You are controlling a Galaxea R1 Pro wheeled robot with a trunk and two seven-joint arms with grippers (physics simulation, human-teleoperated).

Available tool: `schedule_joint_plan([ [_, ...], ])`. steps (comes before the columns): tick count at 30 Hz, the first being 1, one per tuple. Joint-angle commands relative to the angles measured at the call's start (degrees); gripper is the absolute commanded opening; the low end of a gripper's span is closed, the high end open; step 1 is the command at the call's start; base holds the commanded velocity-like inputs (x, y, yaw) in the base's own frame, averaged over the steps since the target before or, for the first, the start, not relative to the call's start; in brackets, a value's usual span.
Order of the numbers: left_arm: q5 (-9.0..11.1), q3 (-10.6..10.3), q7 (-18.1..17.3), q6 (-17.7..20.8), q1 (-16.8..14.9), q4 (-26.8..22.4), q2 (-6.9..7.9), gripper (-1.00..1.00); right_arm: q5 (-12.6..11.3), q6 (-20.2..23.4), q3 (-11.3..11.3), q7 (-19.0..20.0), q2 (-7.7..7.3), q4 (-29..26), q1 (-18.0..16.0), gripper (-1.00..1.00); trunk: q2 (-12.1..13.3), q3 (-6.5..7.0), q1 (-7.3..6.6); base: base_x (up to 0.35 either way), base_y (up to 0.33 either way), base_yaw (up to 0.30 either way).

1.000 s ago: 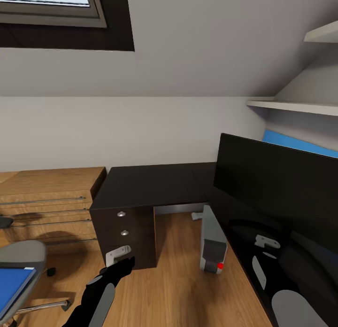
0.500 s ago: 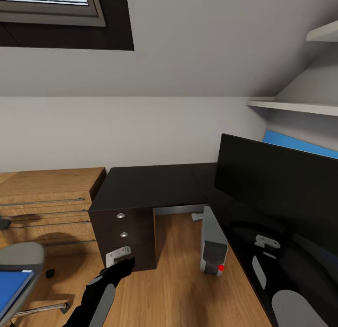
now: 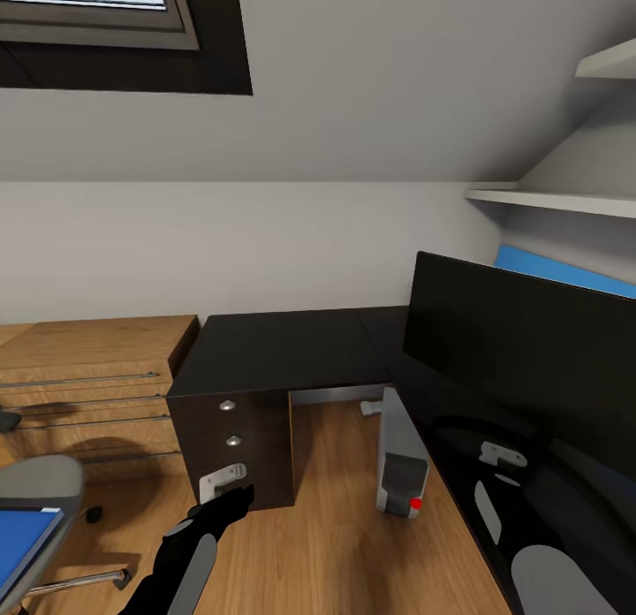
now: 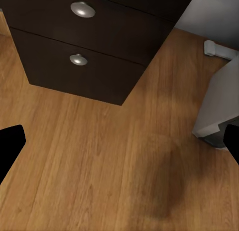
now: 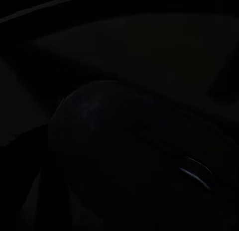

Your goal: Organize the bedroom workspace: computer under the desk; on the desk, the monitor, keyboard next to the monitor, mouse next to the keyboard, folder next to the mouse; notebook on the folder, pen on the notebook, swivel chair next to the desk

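Observation:
The black desk (image 3: 283, 345) runs along the wall and turns toward me at the right, where the monitor (image 3: 521, 350) stands on it. Under it, the grey computer (image 3: 402, 460) stands on the floor, and it also shows as the computer (image 4: 219, 101). The swivel chair (image 3: 40, 482) at the lower left carries the blue folder (image 3: 19, 535). My left gripper (image 3: 231, 500) hangs low before the desk drawers (image 4: 79, 57), open and empty (image 4: 122, 144). A dark rounded mouse (image 5: 129, 156) looms close in the right wrist view, where the fingers are lost in the dark.
A light wooden cabinet (image 3: 88, 368) adjoins the desk on the left. White shelves (image 3: 548, 198) hang on the sloped wall at the right, with a blue strip (image 3: 565, 275) behind the monitor. Wooden floor (image 4: 99, 161) lies between chair and desk.
The whole picture spread slightly outward early on, so the camera moved a little. Arms and objects hold their places.

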Motion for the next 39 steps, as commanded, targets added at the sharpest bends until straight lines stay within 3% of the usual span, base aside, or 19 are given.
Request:
schedule_joint_plan([
  [1, 0.6, -0.09, 0.55, 0.13, -0.04, -0.09, 0.01, 1.0, -0.15, 0.49, -0.15, 0.12, 0.04, -0.01, 0.0, -1.0, -0.03, -0.07, 0.0, 0.0, 0.0, 0.0],
  [23, 0.68, -0.09, 0.58, 0.13, -0.04, 0.05, 0.01, 1.0, -0.17, 0.49, -0.05, 0.08, 0.16, -0.56, 0.0, -1.0, -0.03, -0.07, 0.0, 0.0, 0.0, 0.0],
  [32, 0.65, -0.09, 0.57, 0.13, -0.04, 0.5, 0.01, 1.0, -0.29, 0.49, 4.09, -0.02, 0.21, -0.63, 0.0, -1.0, -0.03, -0.07, 0.0, 0.0, 0.0, 0.0],
  [39, 0.61, -0.09, 0.58, 0.07, -0.04, 0.8, 0.01, 1.0, -0.34, 0.49, 4.71, -0.01, 0.29, -0.63, 0.0, -1.0, -0.03, -0.07, 0.0, 0.0, 0.0, 0.0],
])
